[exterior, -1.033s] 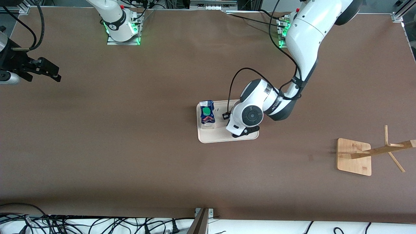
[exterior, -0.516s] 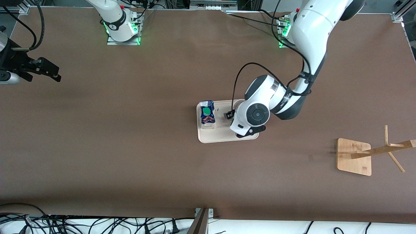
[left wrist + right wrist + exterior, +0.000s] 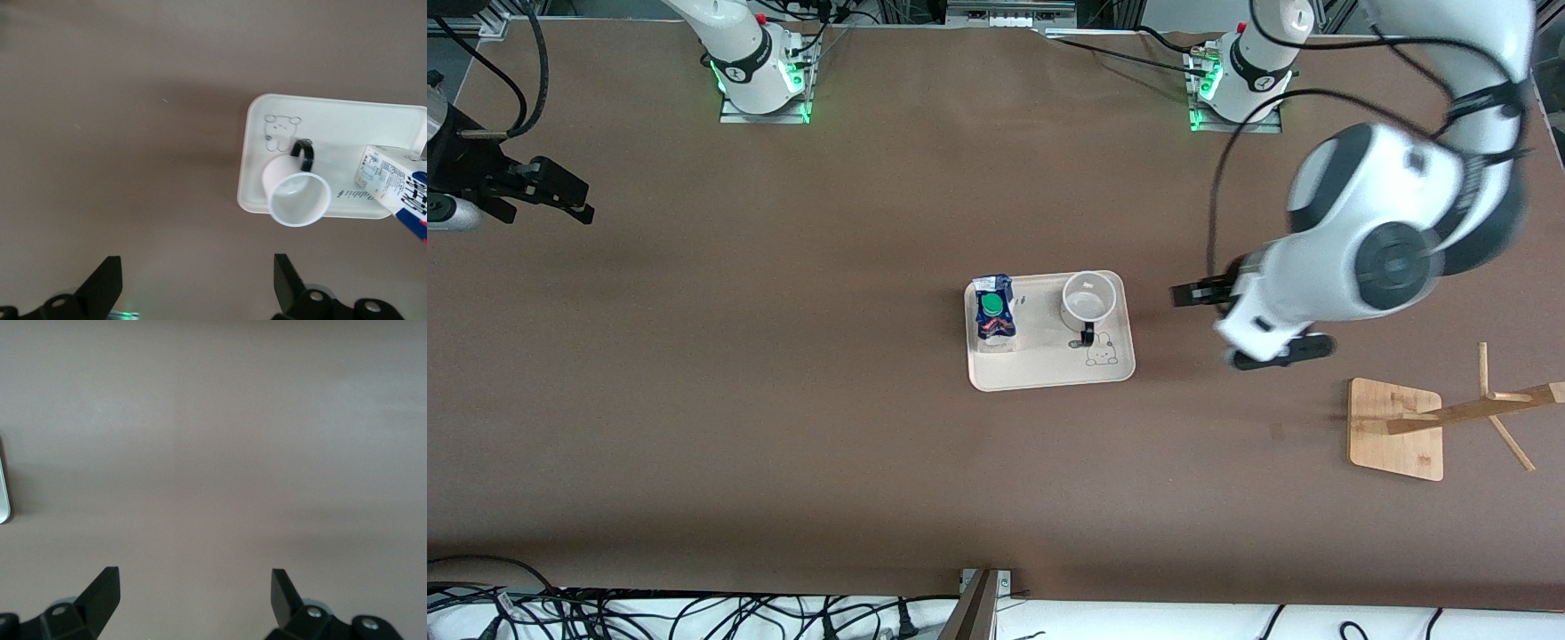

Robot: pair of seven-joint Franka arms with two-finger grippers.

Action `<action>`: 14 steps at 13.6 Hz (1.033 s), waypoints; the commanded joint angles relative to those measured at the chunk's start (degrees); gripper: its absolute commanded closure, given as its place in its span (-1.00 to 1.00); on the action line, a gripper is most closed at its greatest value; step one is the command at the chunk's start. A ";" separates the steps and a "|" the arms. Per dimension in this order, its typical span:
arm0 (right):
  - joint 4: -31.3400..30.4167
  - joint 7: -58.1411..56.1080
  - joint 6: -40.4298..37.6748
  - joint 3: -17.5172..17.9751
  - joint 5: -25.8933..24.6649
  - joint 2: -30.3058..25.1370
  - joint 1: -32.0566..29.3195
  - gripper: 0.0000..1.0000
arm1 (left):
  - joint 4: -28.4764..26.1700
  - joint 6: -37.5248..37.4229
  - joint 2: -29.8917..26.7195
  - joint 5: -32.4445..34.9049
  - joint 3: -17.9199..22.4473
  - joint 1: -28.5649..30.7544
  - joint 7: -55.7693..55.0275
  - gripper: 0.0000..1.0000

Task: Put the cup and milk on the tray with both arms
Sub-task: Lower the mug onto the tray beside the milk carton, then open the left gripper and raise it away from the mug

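The cup [image 3: 1088, 299] stood upright on the tray [image 3: 1049, 373], its handle at 6 o'clock in the front view. The milk [image 3: 993, 313] stood on the same tray, at 9 o'clock from the cup, apart from it. The left gripper [image 3: 1249, 324] hung over bare table at 3 o'clock of the tray, fingers spread and empty. The right gripper [image 3: 560, 191] waited at the right arm's end of the table, fingers spread.

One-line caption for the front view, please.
Cup and milk carton stand on the tray; open left gripper beside it, open right gripper waits.
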 commanded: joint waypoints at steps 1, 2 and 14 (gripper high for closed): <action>1.00 -0.58 -0.50 -0.01 0.99 0.26 -0.13 -1.00 | -1.51 -1.45 -4.76 7.51 -0.56 2.28 9.47 -1.00; 1.00 -0.58 -0.50 -0.01 0.99 0.26 -0.13 -1.00 | -1.51 -1.55 -5.91 10.24 -0.38 2.54 13.86 -1.00; 1.00 -0.58 -0.50 -0.01 0.99 0.26 -0.13 -1.00 | -5.89 -0.58 -16.89 5.88 19.70 -2.35 35.33 -1.00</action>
